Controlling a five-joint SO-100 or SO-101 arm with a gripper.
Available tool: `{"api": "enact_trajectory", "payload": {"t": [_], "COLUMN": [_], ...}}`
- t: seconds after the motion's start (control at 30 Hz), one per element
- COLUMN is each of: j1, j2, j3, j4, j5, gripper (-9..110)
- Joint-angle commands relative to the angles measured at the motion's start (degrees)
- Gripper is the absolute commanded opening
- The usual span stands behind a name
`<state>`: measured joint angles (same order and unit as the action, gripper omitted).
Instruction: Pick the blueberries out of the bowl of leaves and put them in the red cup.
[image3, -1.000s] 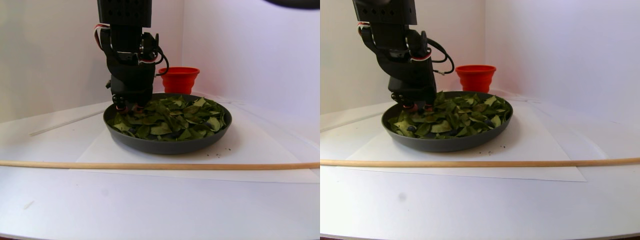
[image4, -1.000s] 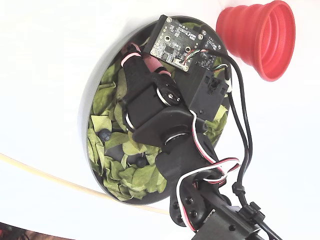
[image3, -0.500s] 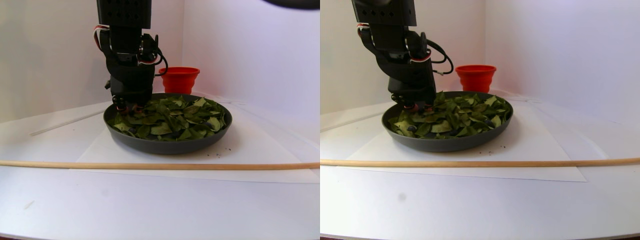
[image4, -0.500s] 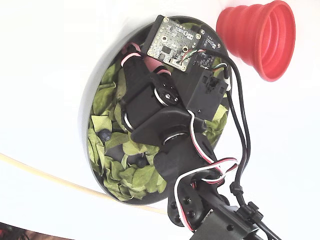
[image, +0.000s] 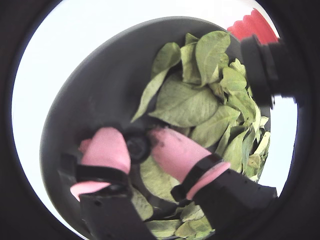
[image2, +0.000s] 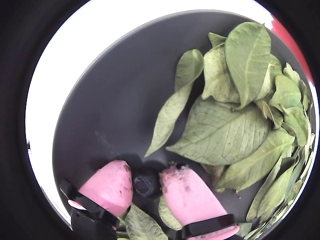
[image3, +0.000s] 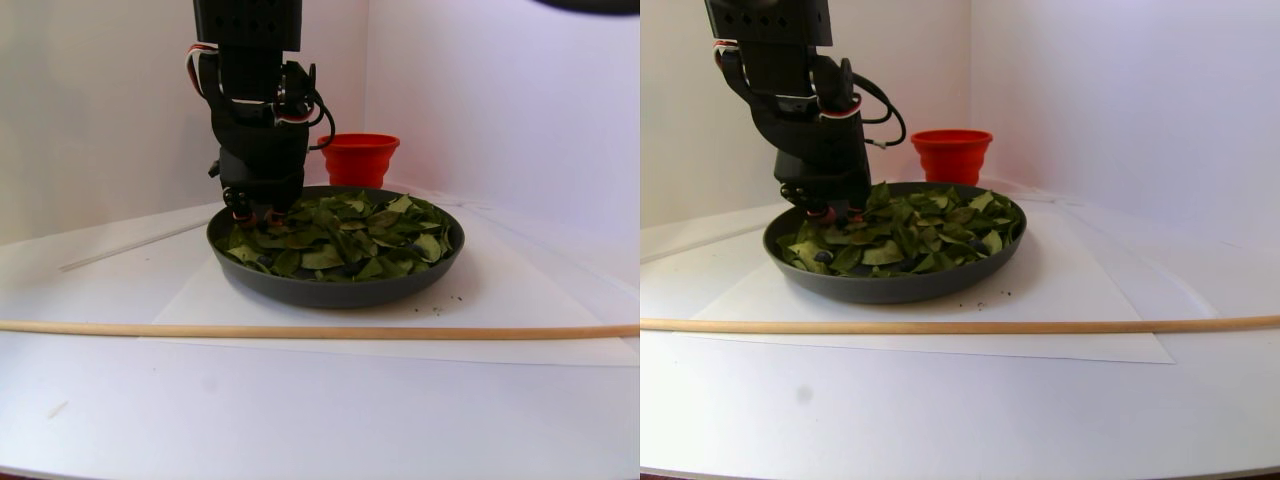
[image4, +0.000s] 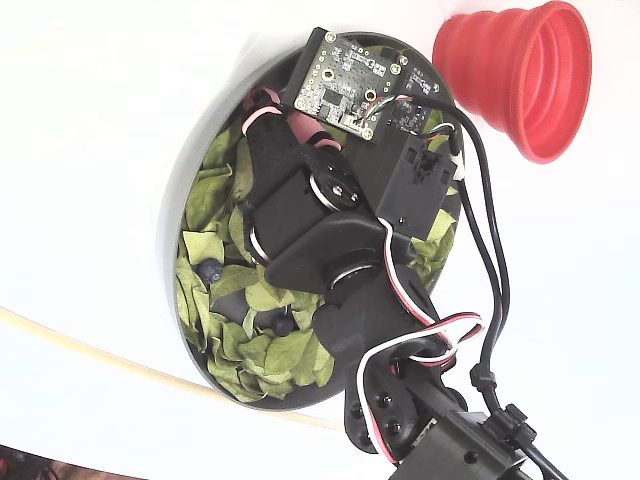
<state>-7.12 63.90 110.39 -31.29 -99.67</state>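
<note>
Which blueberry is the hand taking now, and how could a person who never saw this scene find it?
Start at the dark grey bowl and go to its bare part, beside the leaves. There the hand has two pink fingertips, and the blueberry sits between them. The other berries lie loose among the leaves; only this one is between the pink tips.
</note>
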Motion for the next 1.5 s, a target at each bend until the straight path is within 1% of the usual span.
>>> {"api": "enact_trajectory", "payload": {"t": [0.0, 1.47], "j1": [0.62, 1.58], "j2": [3.87, 16.08], "j3": [0.35, 4.22], "j4": [-0.09, 5.27], "j5": [0.18, 1.58], "gripper": [10, 10]}}
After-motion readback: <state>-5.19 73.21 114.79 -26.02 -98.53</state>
